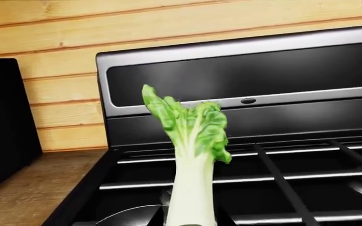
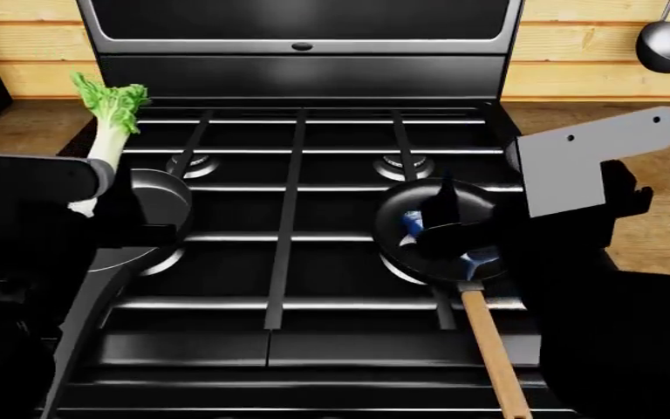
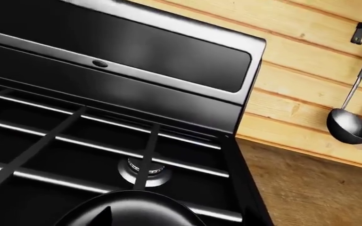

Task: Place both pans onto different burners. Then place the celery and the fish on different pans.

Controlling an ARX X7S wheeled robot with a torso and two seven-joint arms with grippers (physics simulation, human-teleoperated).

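- Your left gripper (image 2: 85,205) is mostly lost in a dark mass of arm in the head view. Its fingertips cannot be made out, but the celery (image 2: 108,131) rises straight up out of it, so the jaws look clamped on the white stalk.
- In the left wrist view the celery (image 1: 193,155) stands directly ahead of the jaws, leafy top uppermost; its base is cut off at the frame edge.
- Just beside and below that gripper sits a black pan (image 2: 154,205), partly hidden by the arm, on the stove (image 2: 300,262) grates.
- Your right gripper (image 2: 452,229) is a dark shape over the wooden-handled pan (image 2: 428,231); you cannot tell whether its jaws are open or closed.
- The blue fish (image 2: 411,225) lies in that pan, right by the right jaws and partly covered by them.
- Beyond the right jaws, a back burner (image 3: 144,168) is uncovered. A ladle (image 3: 349,126) hangs on the wooden wall, well apart.
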